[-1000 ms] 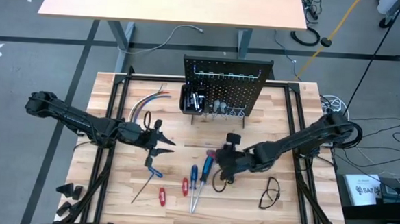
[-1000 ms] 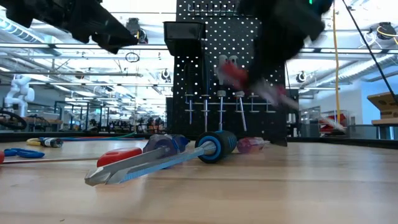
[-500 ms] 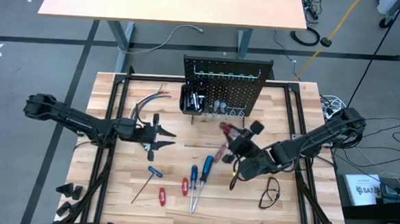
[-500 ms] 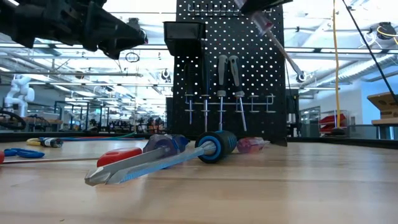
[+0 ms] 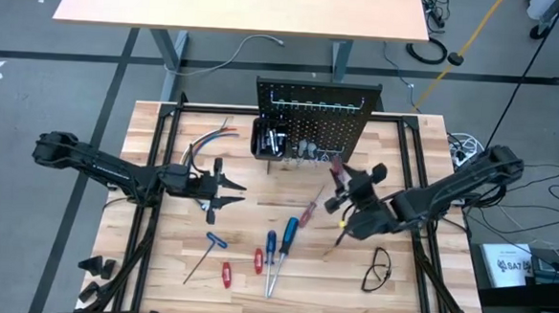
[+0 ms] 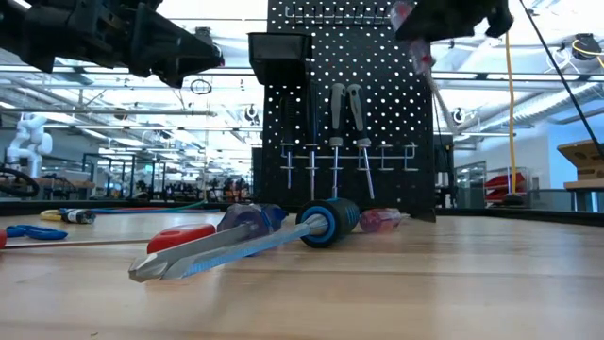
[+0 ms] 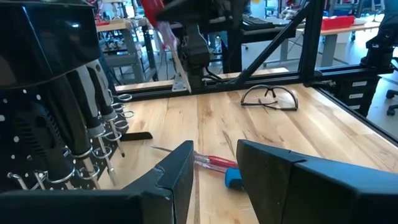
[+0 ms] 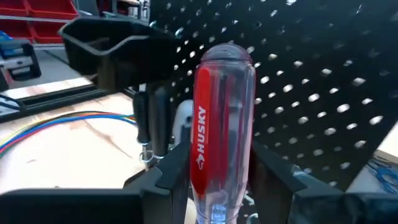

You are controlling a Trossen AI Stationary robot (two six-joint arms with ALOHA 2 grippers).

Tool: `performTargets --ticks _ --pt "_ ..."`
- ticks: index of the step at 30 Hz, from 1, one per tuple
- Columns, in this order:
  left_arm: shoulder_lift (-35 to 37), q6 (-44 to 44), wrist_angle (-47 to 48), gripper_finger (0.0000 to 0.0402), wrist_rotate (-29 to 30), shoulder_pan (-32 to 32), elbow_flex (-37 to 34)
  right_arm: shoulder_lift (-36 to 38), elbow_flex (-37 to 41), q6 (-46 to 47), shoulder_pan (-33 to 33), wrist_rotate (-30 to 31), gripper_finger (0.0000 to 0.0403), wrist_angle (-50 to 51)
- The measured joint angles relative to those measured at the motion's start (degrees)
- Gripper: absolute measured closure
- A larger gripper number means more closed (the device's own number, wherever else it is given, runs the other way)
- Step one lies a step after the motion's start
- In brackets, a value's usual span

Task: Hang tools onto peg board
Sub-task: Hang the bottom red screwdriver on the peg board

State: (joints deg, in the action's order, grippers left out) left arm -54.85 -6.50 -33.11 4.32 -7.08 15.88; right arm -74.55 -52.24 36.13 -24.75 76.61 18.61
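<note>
One red Husky screwdriver (image 8: 221, 130) is clamped in the right gripper (image 5: 352, 201), handle toward the peg board (image 5: 317, 120) just ahead, shaft trailing back; the left gripper (image 5: 222, 190) is held part-open, empty, farther off

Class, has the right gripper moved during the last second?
Yes. The right gripper, holding the red screwdriver, moved up toward the peg board.

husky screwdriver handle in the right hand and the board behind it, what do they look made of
The red-cored clear screwdriver handle looks like glossy transparent plastic: highlights and a see-through shell around the red core. The black perforated peg board looks like matte painted sheet metal or hard plastic; its even punched holes fit either. The right hand holds the handle.
</note>
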Motion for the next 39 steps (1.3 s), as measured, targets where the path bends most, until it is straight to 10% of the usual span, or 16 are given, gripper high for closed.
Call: performTargets --ticks 10,19,27,39 --pt "0.0 0.1 0.0 0.0272 -1.0 0.4 0.0 18.7 0.7 -4.7 4.8 -21.7 0.0279 5.5" --pt "0.0 0.1 0.0 0.0272 -1.0 0.4 0.0 21.5 16.5 -25.8 6.0 -31.9 0.0278 -30.9" --pt "0.0 0.1 0.1 0.0272 -1.0 0.4 0.0 14.7 34.2 -48.0 9.5 -32.2 0.0279 -91.0" --pt "0.0 0.1 0.2 0.0272 -1.0 0.4 0.0 1.8 29.6 -56.9 15.5 -26.9 0.0279 -96.5"
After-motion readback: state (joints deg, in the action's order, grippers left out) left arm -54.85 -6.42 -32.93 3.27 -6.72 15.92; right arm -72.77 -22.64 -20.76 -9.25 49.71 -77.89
